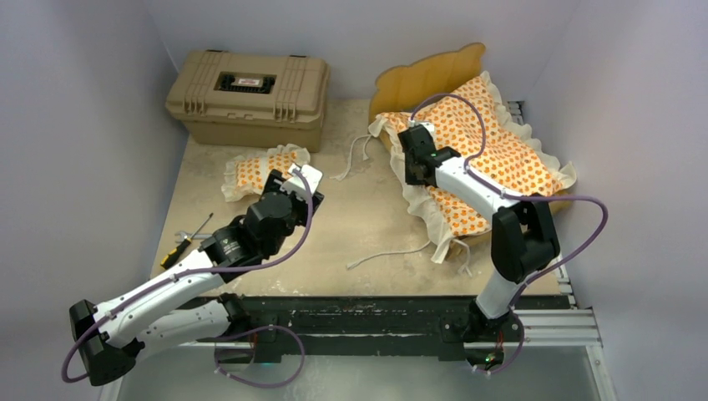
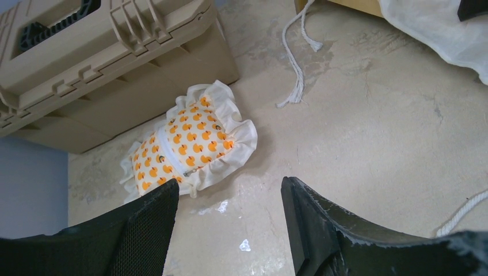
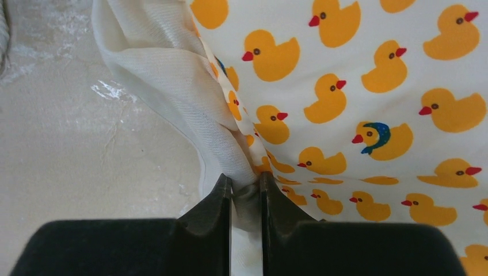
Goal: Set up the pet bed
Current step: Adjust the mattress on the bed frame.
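The pet bed's wooden frame with its scalloped headboard stands at the back right. The duck-print mattress cushion lies draped across it. My right gripper is shut on the white ruffle at the mattress cushion's left edge, fabric pinched between its jaws. The small matching pillow lies on the table in front of the tan case. My left gripper hovers open just right of the pillow, nothing between its fingers.
A tan plastic hard case stands at the back left. White cords trail on the tabletop, one more near the front. A screwdriver lies at the left edge by my left arm.
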`<state>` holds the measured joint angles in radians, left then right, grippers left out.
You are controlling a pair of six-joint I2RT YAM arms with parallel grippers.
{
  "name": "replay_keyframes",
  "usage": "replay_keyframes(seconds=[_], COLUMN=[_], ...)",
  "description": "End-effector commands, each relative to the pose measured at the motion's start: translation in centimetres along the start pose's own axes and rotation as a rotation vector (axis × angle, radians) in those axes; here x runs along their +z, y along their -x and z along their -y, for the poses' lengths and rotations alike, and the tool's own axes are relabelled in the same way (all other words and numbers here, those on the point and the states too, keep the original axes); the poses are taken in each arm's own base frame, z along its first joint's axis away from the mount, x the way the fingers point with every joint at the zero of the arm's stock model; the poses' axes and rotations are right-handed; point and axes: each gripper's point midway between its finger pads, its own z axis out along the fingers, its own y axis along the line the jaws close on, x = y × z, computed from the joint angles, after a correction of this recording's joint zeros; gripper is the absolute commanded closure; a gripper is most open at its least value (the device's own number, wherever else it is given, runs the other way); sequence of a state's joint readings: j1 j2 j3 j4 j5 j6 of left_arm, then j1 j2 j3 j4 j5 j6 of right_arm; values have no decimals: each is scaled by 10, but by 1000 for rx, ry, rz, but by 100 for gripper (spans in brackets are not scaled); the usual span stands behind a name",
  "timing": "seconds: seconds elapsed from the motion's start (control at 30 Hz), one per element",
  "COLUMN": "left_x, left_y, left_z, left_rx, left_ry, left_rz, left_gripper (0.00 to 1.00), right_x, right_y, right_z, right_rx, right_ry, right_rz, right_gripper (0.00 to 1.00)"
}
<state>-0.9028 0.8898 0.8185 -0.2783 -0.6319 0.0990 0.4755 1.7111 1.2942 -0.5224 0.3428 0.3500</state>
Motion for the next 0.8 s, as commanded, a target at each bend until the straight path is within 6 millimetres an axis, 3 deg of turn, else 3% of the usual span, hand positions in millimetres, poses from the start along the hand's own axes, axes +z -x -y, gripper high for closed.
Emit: replay_keyframes(seconds=[0.0, 0.1, 0.27, 0.3, 0.37, 0.43, 0.5, 0.57, 0.77], left_x=[-2, -2, 0, 0, 1, 2, 3, 3, 2], left_y=[5, 4, 2, 2, 2, 2, 2, 1, -2], left_z=[-6, -6, -9, -9, -11, -14, -17, -19, -28], left_rx=[-13, -17, -20, -24, -28, -34, -43, -50, -60], left_ry=[10, 11, 16, 18, 21, 32, 42, 51, 88], left_rz=[28, 25, 17, 16, 16, 14, 12, 9, 3], left_gripper=[35, 35, 35, 35, 35, 35, 36, 36, 36], right_x=[-30, -49, -70, -77, -98, -119, -126, -115, -59], right_y=[36, 73, 91, 94, 109, 127, 140, 144, 148], right_z=[-96, -105, -83, -72, -64, -64, -73, -80, -75], right_rx=[346, 392, 370, 261, 173, 106, 38, -20, -92], right_ry=[276, 306, 204, 167, 157, 172, 198, 186, -14], right_rz=[61, 142, 190, 220, 288, 359, 399, 389, 351], right_gripper=[100, 100, 100, 77, 56, 51, 51, 52, 57])
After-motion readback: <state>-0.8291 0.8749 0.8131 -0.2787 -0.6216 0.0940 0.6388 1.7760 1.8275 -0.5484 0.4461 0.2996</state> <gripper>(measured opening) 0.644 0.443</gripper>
